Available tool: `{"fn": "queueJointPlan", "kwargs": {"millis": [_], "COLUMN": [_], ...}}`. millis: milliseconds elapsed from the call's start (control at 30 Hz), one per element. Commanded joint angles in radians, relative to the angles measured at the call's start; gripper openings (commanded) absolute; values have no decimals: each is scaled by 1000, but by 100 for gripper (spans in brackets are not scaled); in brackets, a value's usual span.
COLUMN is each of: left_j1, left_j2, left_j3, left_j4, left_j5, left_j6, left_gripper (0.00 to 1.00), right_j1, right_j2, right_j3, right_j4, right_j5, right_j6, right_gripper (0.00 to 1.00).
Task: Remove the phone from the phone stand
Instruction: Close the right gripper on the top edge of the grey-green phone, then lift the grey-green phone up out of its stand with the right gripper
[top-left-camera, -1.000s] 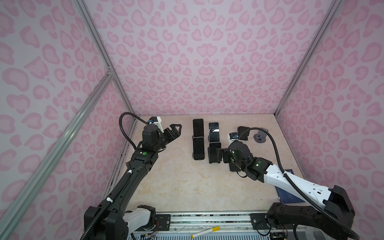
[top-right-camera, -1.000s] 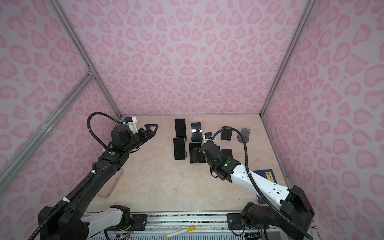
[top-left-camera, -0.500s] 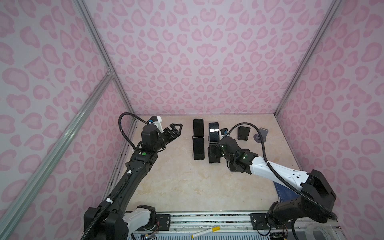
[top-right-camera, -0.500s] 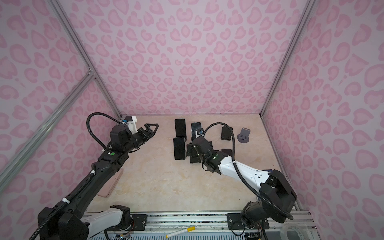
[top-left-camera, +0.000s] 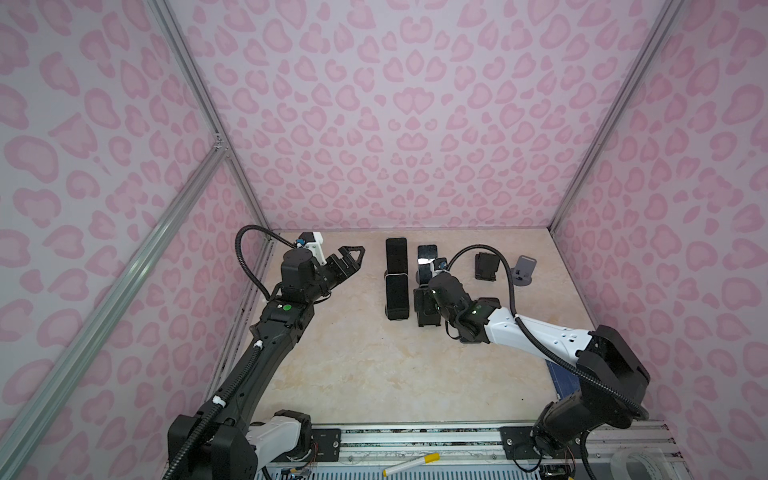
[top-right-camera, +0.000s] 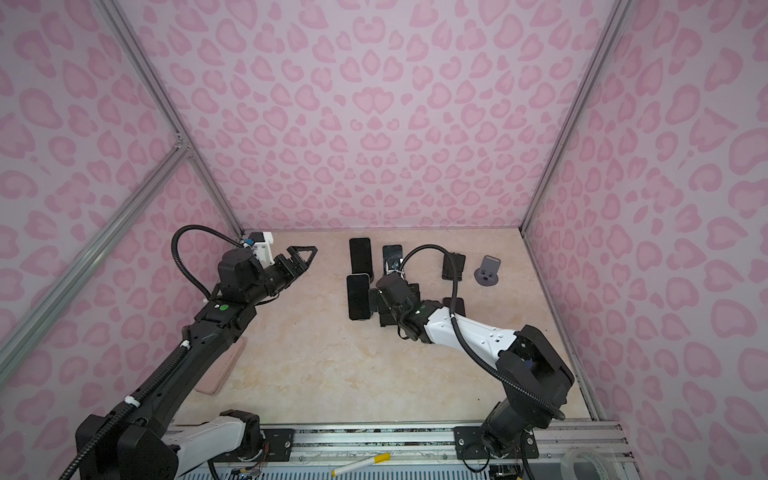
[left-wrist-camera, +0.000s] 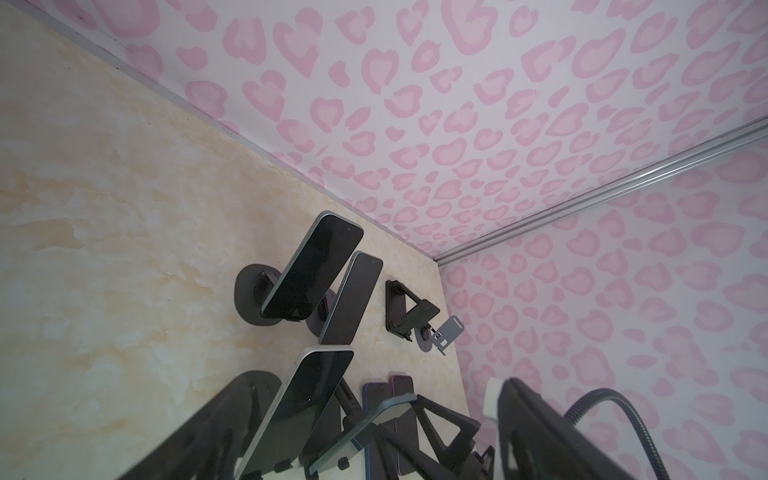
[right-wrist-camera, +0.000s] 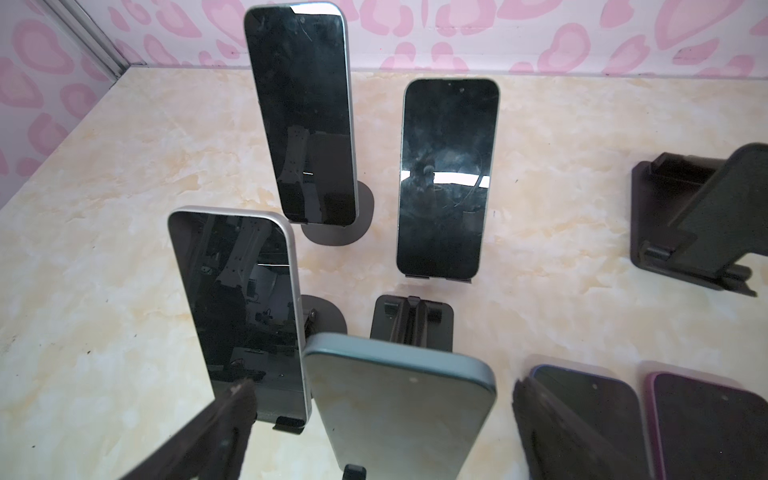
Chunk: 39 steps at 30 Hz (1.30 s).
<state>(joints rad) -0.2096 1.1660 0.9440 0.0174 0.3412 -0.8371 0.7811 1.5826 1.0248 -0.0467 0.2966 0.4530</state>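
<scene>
Several phones lean on stands in two rows. In the right wrist view the teal-edged phone (right-wrist-camera: 399, 411) rests on its black stand (right-wrist-camera: 386, 328), between the spread fingers of my right gripper (right-wrist-camera: 384, 386), which is open. I see no contact with either side of the phone. In a top view the right gripper (top-left-camera: 424, 305) sits over that front right stand and hides the phone. The silver phone (top-left-camera: 397, 297) stands beside it, with two more phones (top-left-camera: 395, 255) behind. My left gripper (top-left-camera: 353, 254) hovers open and empty, left of the phones.
A blue phone (right-wrist-camera: 590, 399) and a purple phone (right-wrist-camera: 706, 419) lie flat right of the teal one. An empty black folding stand (top-left-camera: 486, 266) and a grey stand (top-left-camera: 524, 270) sit at the back right. A pink flat item (top-right-camera: 216, 370) lies under the left arm.
My right arm has swung left from the flat phones to the front right stand, and its open fingers now straddle the teal phone. The left arm has not moved.
</scene>
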Motion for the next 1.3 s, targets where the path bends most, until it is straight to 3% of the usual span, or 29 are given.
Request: {"fn": "queueJointPlan", "kwargs": {"millis": [0, 233, 500, 1267], "left_j1": [4, 8, 12, 23], "left_j2": [-9, -3, 0, -2], "left_j3": [-2, -2, -4, -8], "left_j4": [48, 50, 55, 77], "left_j5": [16, 25, 34, 59], "left_j6": [-7, -13, -20, -35], "left_gripper": [96, 96, 96, 96], "right_j1": [3, 17, 27, 42], "right_j2": [17, 62, 75, 16], "right_j3": [-2, 0, -3, -36], "right_j4": [39, 53, 39, 74], "right_j5": [30, 89, 136, 125], "right_j6": [19, 19, 52, 18], "right_gripper": [98, 97, 86, 71]}}
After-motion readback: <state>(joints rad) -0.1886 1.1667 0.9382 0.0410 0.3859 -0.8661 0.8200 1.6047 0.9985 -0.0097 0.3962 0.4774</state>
